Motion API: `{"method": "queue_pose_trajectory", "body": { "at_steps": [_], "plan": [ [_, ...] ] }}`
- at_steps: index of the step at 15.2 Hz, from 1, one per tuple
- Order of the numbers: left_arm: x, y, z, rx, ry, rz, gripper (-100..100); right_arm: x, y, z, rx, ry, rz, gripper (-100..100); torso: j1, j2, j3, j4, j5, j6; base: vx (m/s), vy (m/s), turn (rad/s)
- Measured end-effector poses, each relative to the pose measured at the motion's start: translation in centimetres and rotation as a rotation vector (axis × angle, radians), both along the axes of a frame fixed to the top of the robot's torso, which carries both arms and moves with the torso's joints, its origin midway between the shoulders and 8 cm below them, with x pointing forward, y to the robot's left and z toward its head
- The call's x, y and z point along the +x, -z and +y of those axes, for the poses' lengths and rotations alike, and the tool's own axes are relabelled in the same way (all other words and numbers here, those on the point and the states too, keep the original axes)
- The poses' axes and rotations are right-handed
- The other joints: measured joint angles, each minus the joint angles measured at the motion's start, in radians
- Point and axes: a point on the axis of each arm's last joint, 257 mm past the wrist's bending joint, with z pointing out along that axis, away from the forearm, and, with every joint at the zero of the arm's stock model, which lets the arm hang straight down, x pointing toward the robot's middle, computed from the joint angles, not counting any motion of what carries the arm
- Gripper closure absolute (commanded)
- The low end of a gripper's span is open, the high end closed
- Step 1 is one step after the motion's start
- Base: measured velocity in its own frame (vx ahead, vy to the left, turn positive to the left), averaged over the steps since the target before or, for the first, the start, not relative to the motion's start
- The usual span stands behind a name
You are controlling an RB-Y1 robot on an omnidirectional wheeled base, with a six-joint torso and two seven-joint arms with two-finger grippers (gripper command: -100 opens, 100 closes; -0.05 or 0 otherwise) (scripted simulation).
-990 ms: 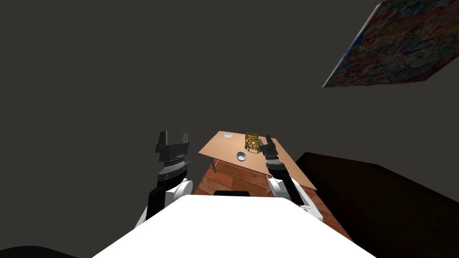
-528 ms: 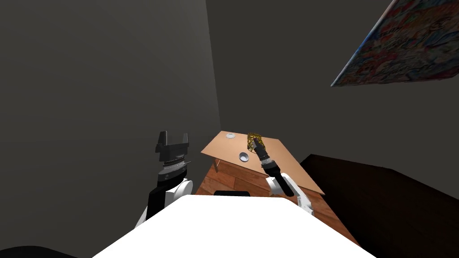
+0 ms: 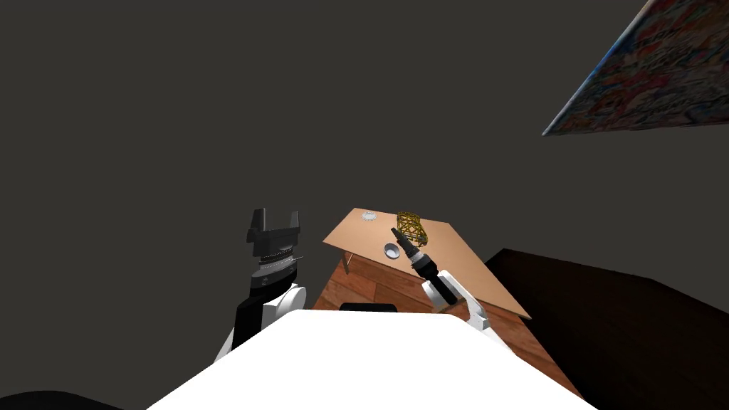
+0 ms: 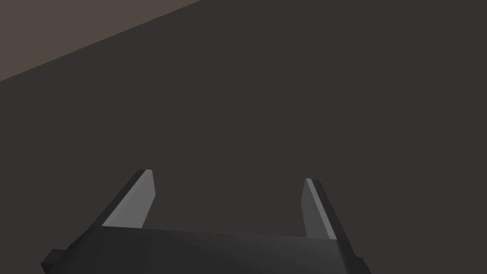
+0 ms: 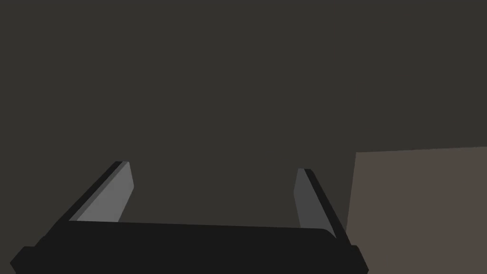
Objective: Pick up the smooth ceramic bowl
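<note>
On a tan wooden table (image 3: 475, 273) sits a small white bowl (image 3: 391, 250), near the table's front edge. My right gripper (image 3: 396, 233) reaches out over the table, its tip just beyond the bowl and between it and a gold wire basket (image 3: 412, 226). In the right wrist view this gripper (image 5: 211, 171) stands open with nothing between its fingers, facing a dark wall. My left gripper (image 3: 273, 217) is raised off to the left of the table, and in its own wrist view (image 4: 228, 178) it is open and empty.
A small pale round object (image 3: 368, 216) lies at the table's far corner. Dark brown furniture (image 3: 612, 320) stands to the right. Wooden floor (image 3: 342, 286) shows under the table. Dark walls close in behind, with a colourful picture (image 3: 641, 78) hanging at upper right.
My right arm has swung leftward, from beside the wire basket to between the basket and the bowl. The head view has shifted slightly. The left arm has not moved.
</note>
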Motion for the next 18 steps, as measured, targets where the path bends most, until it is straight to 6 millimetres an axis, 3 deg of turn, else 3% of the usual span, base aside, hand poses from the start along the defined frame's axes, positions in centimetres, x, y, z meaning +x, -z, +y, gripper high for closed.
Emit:
{"method": "queue_pose_trajectory", "body": {
  "at_steps": [5,9,18],
  "plan": [
    [0.0,0.0,0.0,0.000,0.000,0.000,0,0.6,3.6,0.5,-0.148,-0.034,0.031,-100,-0.001,0.000,0.000,0.000,0.000,0.000,0.010,0.037,0.035],
    [0.0,0.0,0.0,0.000,0.000,0.000,0,1.0,7.9,0.9,-0.313,-0.075,0.060,-100,0.001,0.000,0.000,0.000,0.000,0.000,0.016,0.060,0.069],
    [0.0,0.0,0.0,0.000,0.000,0.000,0,1.1,15.6,-1.2,-0.622,-0.140,0.114,-100,0.000,0.000,0.000,0.000,0.000,0.000,0.012,0.046,0.046]
  ]
}}
